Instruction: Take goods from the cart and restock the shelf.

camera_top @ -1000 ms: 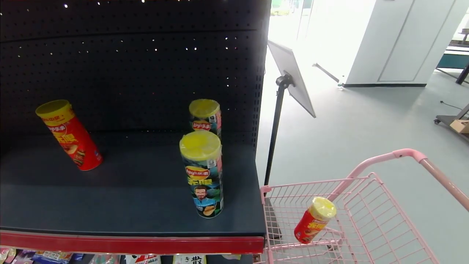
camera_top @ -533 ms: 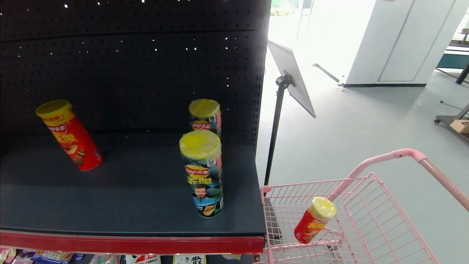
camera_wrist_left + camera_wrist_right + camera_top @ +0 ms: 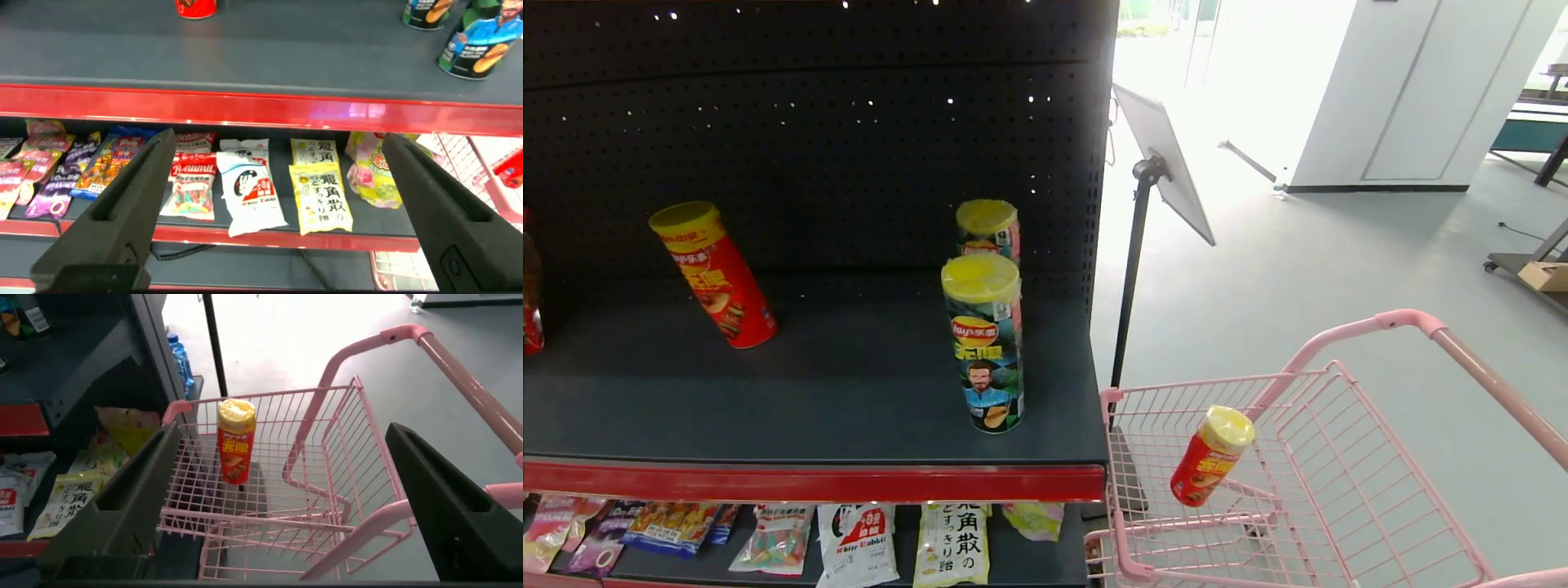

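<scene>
Fingers (image 3: 122, 214) of the left gripper (image 3: 278, 140) are standing wide apart and empty, left of the pink wire cart (image 3: 1409, 318). The right gripper (image 3: 282, 433), equally wide, is facing it. Inside is sitting the red cardboard crisp tube with yellow lid (image 3: 1210, 455), probably light, stiff and crushable, so grasping mid-body is advisable.

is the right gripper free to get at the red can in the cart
Probably yes: the right gripper is open facing the cart, and the red can sits alone, nothing covering it.

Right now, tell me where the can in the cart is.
Head view, right side: the red can stands inside the pink cart, near its corner next to the shelf.
</scene>
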Robot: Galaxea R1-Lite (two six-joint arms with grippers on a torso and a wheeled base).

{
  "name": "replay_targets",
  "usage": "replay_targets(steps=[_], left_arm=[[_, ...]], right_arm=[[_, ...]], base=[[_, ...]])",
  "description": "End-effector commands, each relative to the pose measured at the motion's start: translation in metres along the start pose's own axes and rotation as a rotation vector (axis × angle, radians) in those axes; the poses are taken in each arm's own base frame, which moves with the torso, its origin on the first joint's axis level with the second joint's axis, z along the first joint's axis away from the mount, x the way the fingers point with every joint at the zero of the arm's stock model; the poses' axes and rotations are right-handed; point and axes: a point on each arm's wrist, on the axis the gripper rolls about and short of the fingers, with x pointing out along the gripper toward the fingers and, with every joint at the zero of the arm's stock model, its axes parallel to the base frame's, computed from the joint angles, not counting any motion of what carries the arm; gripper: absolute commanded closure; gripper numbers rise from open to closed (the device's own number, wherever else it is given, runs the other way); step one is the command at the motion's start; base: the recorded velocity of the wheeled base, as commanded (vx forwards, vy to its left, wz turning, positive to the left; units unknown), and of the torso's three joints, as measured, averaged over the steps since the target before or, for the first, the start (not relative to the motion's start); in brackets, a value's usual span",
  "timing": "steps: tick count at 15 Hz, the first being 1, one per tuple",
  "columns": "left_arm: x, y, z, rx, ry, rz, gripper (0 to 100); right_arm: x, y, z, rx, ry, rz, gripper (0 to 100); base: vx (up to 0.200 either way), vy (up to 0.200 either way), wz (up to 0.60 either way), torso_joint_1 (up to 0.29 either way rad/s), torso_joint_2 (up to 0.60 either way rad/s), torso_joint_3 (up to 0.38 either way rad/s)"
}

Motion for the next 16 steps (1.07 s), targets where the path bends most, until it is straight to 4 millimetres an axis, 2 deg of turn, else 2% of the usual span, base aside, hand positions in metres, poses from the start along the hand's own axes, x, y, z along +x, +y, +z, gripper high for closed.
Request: replay_targets(steps=[1, 6, 16], left_arm=[[0.0000, 0.0000, -0.0001, 0.000, 0.000, 0.001, 0], [0.0000, 0.0000, -0.0001, 0.000, 0.000, 0.001, 0], [0.0000, 0.0000, -0.0001, 0.000, 0.000, 0.001, 0]], right_arm=[[0.0000, 0.0000, 0.0000, 0.000, 0.000, 0.002, 0], [0.0000, 0.0001, 0.0000, 0.000, 0.000, 0.005, 0], [0.0001, 0.0001, 0.0000, 0.001, 0.001, 0.005, 0]], base=[[0.000, 0.000, 0.00, 0.000, 0.00, 0.000], [0.000, 0.000, 0.00, -0.014, 0.02, 0.019], [0.000, 0.000, 0.00, -0.144, 0.33, 0.180]])
